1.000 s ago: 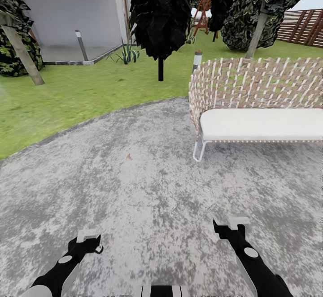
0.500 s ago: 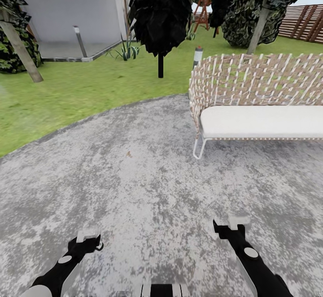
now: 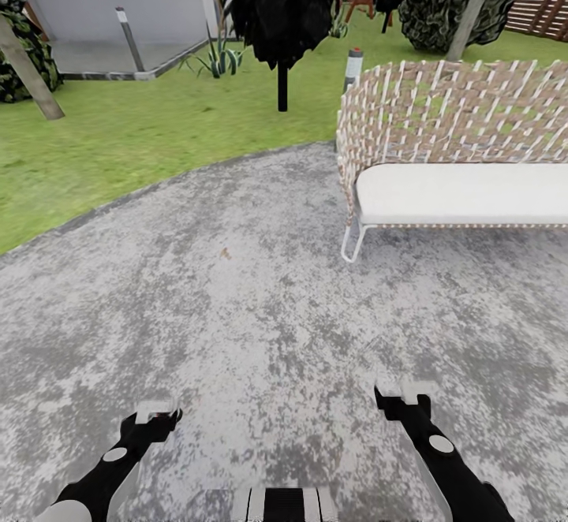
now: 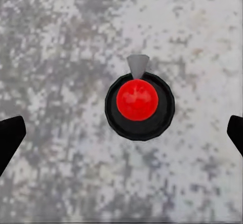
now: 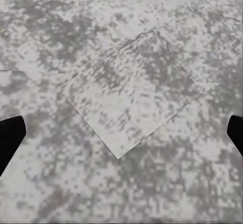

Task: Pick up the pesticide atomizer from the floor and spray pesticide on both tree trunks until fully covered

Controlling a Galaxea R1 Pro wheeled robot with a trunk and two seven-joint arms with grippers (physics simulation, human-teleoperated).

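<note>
Left wrist view, pesticide atomizer (image 4: pixel 139 106) centre frame on floor (image 4: pixel 50 46), left gripper (image 4: pixel 121 133) spread wide, empty, right gripper (image 5: pixel 121 133) likewise.

- Illumination: even, diffuse daylight over the lawn (image 3: pixel 158 136) and the floor (image 3: pixel 260 309); no single light source can be made out.
- Shadows: faint; only a soft darkening beneath the bench (image 3: pixel 457 191).
- Glare: a small highlight on the red top of the pesticide atomizer (image 4: pixel 137 100).
- Sharpness: both wrist views are coarse and pixelated (paving mottling breaks into blocks); the head view is mildly soft, with jagged foliage edges.
- Distortion: verticals lean outward near the head view's upper corners.
</note>
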